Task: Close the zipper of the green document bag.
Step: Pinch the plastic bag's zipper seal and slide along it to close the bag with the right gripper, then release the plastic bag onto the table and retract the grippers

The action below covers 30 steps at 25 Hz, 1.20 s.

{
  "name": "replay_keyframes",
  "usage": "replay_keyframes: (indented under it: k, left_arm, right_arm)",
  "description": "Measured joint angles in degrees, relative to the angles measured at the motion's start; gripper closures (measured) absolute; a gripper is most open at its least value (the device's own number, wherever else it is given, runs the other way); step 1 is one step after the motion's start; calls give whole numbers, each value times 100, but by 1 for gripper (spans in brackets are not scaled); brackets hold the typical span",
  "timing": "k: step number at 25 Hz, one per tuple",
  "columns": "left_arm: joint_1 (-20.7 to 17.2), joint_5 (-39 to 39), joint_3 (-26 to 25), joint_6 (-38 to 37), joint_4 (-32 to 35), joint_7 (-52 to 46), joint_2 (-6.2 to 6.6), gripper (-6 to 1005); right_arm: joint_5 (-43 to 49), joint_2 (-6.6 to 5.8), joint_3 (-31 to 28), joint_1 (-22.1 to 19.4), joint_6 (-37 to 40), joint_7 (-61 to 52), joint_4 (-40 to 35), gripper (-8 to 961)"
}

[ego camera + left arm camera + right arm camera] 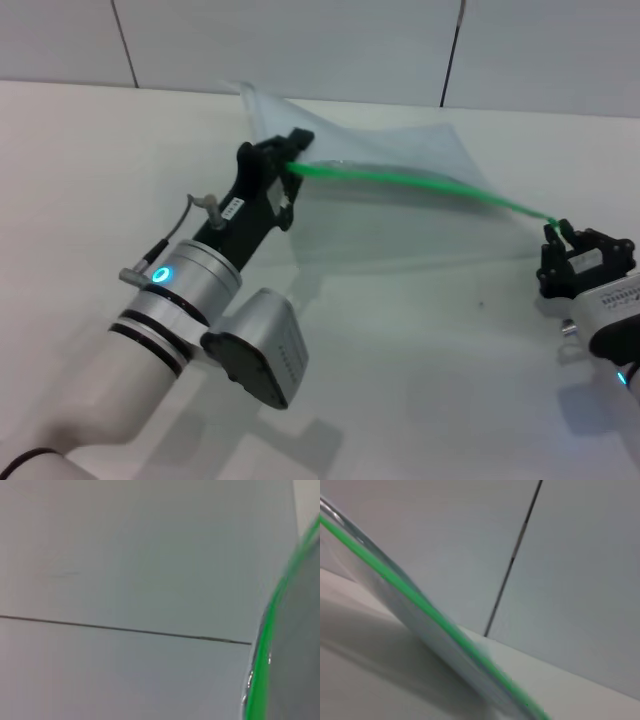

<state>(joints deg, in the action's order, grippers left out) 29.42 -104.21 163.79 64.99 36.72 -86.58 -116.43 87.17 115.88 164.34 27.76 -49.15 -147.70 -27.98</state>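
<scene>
The green document bag (pixel 380 225), a translucent pale pouch, is held up off the white table with its bright green zipper (pixel 420 182) stretched along the top edge. My left gripper (pixel 293 152) is shut on the left end of that green edge. At the far right, my right gripper (pixel 557 230) is shut on the other end of the zipper; the slider is hidden there. The left wrist view shows a curved stretch of the zipper (pixel 262 645) close up. In the right wrist view the zipper (pixel 420 602) runs as a diagonal line above the table.
The white table (pixel 420 380) spreads under and in front of the bag. A pale panelled wall (pixel 300 40) with dark seams stands right behind the bag's far corner.
</scene>
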Motion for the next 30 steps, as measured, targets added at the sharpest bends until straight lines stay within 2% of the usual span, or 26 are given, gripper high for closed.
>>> replay_keyframes:
  k: [1, 4, 7, 12, 15, 18, 20, 26, 30]
  left_arm:
    - [1, 0, 0, 57, -28, -15, -7, 942]
    - [6, -2, 0, 122, -90, -30, -27, 939]
    - [4, -80, 2, 128, -100, -84, -29, 937]
    - [-9, -324, 4, 181, -113, -411, -21, 853]
    - [-17, -361, 4, 196, -118, -469, -16, 747]
    - [-19, -363, 4, 218, -121, -521, -13, 641]
    - [-20, -363, 4, 293, -124, -632, -12, 623]
    - [-33, -395, 4, 650, -248, -1033, -19, 567]
    - [-49, -432, 4, 771, -263, -1202, -18, 436]
  right_arm:
    - [-63, 2, 8, 9, 0, 2, -1, 875]
    - [-120, 2, -2, 12, 2, 4, -6, 766]
    - [-146, 4, -8, 14, -20, 5, -16, 726]
    - [-180, 15, -7, 0, -58, 7, -21, 658]
    - [-182, 22, -7, -7, -90, 9, -28, 618]
    - [-183, 29, -7, -23, -178, 14, -32, 475]
    - [-183, 36, -7, -31, -210, 18, -32, 379]
    - [-184, 45, -7, -38, -289, 21, -44, 256]
    - [-273, 51, -7, -78, -457, 22, -93, 200]
